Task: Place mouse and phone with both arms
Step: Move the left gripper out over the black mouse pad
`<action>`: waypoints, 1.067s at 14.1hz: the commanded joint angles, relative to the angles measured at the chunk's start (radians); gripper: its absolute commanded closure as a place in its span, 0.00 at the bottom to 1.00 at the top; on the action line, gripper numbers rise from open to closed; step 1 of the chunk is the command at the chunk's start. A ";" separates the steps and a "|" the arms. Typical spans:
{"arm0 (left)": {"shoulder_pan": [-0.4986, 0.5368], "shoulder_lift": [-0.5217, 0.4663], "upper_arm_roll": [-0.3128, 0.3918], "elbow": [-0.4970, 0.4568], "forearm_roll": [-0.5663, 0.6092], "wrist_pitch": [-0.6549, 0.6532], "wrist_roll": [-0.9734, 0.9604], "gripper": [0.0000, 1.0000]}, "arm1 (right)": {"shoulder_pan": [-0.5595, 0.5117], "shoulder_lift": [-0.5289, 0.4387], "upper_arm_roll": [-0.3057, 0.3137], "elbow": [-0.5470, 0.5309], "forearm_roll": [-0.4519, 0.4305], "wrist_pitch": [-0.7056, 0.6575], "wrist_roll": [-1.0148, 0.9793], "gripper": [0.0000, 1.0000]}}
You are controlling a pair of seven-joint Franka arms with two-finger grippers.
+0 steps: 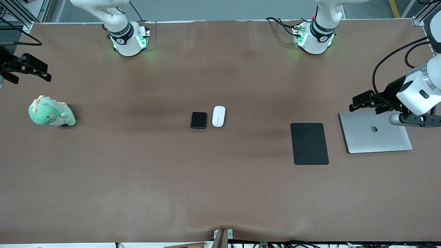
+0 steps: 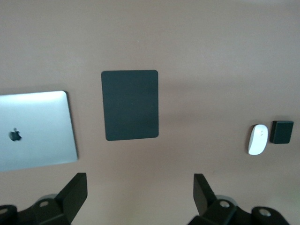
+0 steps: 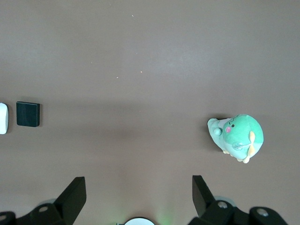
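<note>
Your left claw (image 2: 136,197) hangs released over the laptop (image 1: 375,132) at the left arm's end of the tabletop (image 1: 137,172); your right claw (image 3: 136,197) hangs equally released near the green plush dinosaur (image 1: 51,112) at the other end. Both are well apart from the phone (image 1: 198,120) and mouse (image 1: 218,116), lying just beside each other mid-tabletop. The black mat (image 1: 309,143) likely awaits the mouse.
</note>
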 commanded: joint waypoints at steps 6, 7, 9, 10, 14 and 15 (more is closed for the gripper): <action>-0.057 0.085 -0.004 -0.001 -0.022 0.016 -0.248 0.00 | 0.008 -0.005 -0.002 -0.010 -0.016 0.004 0.005 0.00; -0.069 0.087 -0.004 -0.006 -0.020 0.027 -0.280 0.00 | 0.008 -0.003 -0.002 -0.012 -0.017 0.006 0.005 0.00; -0.108 0.094 -0.004 -0.026 -0.016 0.062 -0.317 0.00 | 0.006 -0.003 -0.002 -0.010 -0.016 0.004 0.003 0.00; -0.122 0.094 -0.006 -0.044 -0.014 0.085 -0.318 0.00 | 0.008 -0.004 -0.002 -0.009 -0.016 0.004 0.003 0.00; -0.197 0.094 -0.006 -0.098 -0.009 0.180 -0.375 0.00 | 0.009 -0.001 -0.002 -0.010 -0.014 0.003 0.000 0.00; -0.215 0.094 -0.006 -0.108 -0.009 0.201 -0.389 0.00 | 0.011 -0.001 -0.002 -0.010 -0.014 0.003 -0.001 0.00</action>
